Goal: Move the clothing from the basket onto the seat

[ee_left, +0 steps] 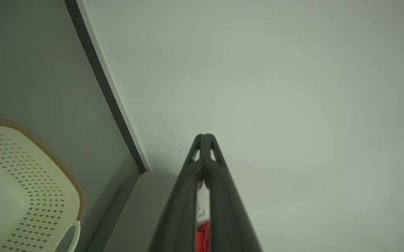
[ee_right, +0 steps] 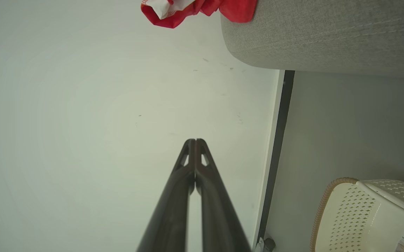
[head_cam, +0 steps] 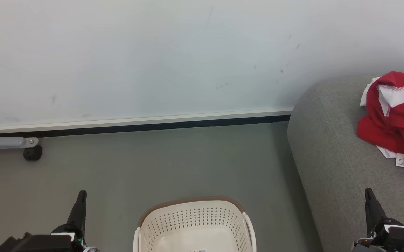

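Note:
The red clothing [head_cam: 396, 120] with white trim and a small label lies bunched on the grey seat [head_cam: 335, 157] at the right. The cream basket [head_cam: 195, 224] with its brown rim stands on the floor at the bottom centre, its inside bare apart from a sticker. My left gripper [head_cam: 82, 193] points up at the lower left, left of the basket, shut and holding nothing. My right gripper [head_cam: 368, 191] is at the lower right over the seat's front part, shut and holding nothing. The left wrist view has the tips [ee_left: 204, 135] together, and the right wrist view has the tips [ee_right: 195, 140] together.
A pale wall [head_cam: 153, 56] with a white and black skirting runs across the back. Grey floor [head_cam: 153, 164] lies between wall and basket. A grey metal leg on a black castor [head_cam: 32, 152] stands at the far left.

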Controlling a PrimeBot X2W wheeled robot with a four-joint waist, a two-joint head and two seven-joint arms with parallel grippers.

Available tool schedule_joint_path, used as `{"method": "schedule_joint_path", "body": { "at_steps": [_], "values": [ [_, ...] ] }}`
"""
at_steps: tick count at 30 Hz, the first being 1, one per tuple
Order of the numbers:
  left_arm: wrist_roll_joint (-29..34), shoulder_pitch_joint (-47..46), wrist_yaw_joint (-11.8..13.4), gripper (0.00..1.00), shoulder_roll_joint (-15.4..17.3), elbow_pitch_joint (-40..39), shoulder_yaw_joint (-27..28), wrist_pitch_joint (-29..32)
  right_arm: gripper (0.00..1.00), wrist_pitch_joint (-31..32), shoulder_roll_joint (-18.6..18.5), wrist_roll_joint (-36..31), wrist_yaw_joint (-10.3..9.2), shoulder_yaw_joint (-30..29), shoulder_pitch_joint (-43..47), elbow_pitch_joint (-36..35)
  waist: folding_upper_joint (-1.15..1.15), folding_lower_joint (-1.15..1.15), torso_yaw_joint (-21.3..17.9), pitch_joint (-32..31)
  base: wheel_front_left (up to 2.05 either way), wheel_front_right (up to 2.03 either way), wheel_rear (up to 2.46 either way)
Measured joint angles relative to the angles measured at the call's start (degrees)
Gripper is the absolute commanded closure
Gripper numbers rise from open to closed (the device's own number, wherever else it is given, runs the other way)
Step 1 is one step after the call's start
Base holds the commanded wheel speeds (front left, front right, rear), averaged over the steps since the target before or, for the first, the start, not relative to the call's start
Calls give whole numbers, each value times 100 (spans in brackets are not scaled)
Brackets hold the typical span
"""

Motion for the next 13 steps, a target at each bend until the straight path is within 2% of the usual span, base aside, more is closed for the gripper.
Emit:
{"method": "schedule_joint_path", "body": {
  "at_steps": [13],
  "values": [
    [0, 0, 0, 100, 0, -1, 0, 0, 100, 0, 0, 0, 0, 0, 0, 0, 0, 0, 0, 0, 0, 0, 0]
  ]
}}
